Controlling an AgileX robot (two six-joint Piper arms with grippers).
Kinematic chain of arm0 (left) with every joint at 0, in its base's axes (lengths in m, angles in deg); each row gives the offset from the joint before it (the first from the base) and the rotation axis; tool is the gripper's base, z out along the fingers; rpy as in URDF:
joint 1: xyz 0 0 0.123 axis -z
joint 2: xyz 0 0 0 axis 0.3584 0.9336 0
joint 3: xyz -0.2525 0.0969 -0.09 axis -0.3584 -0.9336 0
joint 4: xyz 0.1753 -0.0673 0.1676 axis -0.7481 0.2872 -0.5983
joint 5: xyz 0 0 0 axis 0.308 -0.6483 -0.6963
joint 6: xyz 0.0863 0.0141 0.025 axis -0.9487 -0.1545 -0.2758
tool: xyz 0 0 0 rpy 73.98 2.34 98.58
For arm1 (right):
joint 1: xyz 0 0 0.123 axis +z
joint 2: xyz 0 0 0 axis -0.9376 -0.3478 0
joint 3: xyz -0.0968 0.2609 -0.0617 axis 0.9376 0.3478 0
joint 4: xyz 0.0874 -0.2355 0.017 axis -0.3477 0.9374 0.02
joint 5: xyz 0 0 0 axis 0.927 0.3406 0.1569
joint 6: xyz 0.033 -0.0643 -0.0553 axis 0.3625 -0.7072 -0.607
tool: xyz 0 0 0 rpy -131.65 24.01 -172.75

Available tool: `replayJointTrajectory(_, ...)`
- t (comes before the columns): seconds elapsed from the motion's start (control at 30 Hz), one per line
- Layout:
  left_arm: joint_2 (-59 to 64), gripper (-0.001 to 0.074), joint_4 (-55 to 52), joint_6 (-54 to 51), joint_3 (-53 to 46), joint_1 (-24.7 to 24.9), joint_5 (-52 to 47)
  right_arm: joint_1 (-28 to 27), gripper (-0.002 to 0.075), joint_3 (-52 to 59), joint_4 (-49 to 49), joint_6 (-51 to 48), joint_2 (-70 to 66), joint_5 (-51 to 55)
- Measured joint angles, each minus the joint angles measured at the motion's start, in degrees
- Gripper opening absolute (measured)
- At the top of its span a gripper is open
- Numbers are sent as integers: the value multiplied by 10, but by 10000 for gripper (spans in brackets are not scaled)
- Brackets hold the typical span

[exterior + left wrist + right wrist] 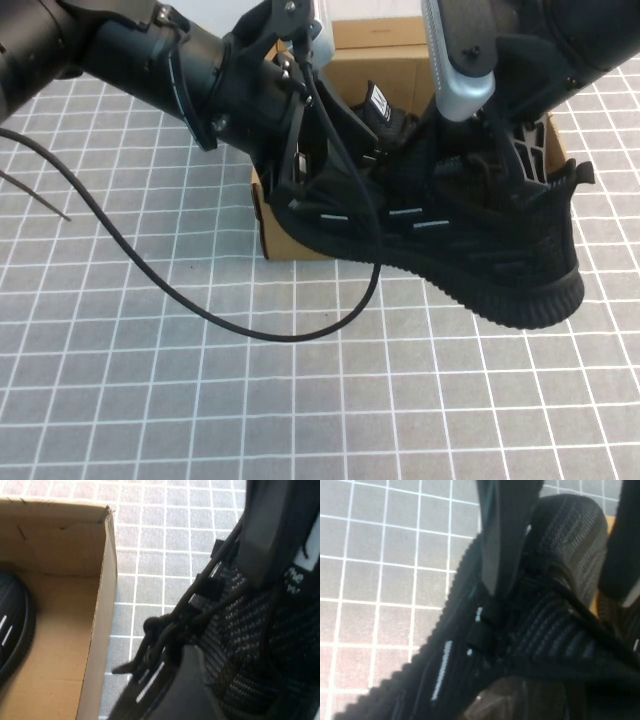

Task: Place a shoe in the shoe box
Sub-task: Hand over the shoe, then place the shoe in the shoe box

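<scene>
shoe point(470, 240): black knit, white dashes | shoe box point(290, 240): brown | table point(150, 380): grey, white grid

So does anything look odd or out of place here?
Yes: the shoe hangs tilted across the box's front edge, mostly outside it, held by the right gripper. The left gripper hovers at the box. Another shoe already lies inside.

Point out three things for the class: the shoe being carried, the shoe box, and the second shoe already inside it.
shoe point(480, 250), high view, on its knit side panel.
shoe box point(55, 535), left wrist view, on its inner cardboard wall.
second shoe point(12, 615), left wrist view, on its toe.
</scene>
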Motion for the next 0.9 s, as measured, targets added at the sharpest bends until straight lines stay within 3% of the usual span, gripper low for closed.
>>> replayJointTrajectory(0.9, 28, 500, 19, -13, 0, 36, 2, 0, -4, -1, -17, -34, 0, 16)
